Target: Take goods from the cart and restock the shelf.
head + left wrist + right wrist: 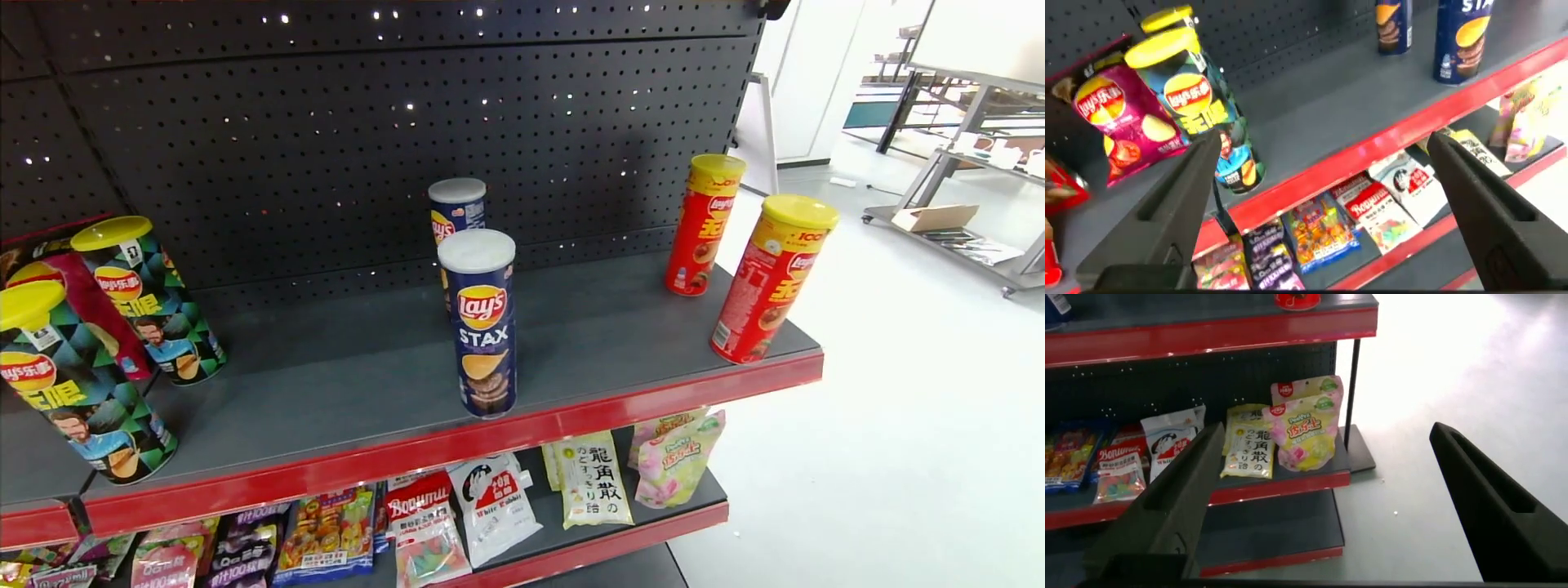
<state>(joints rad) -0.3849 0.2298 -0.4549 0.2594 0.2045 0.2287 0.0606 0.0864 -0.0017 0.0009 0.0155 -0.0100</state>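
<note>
The grey shelf (343,384) with a red front edge carries tall chip cans. Two blue cans (482,322) stand one behind the other at its middle. Two red cans with yellow lids (771,278) stand at its right end, and dark patterned cans with yellow lids (73,380) at its left. My left gripper (1319,184) hangs open and empty in front of the shelf, facing a patterned can (1204,110) and the red edge. My right gripper (1323,486) is open and empty too, low down, facing the lower shelf's snack bags (1298,429).
Snack bags (490,506) fill the lower shelf (620,539). A black pegboard (367,122) backs the upper shelf. Open white floor (898,425) lies to the right, with metal racks (963,163) farther back. A pink chip bag (1114,122) leans beside the patterned cans.
</note>
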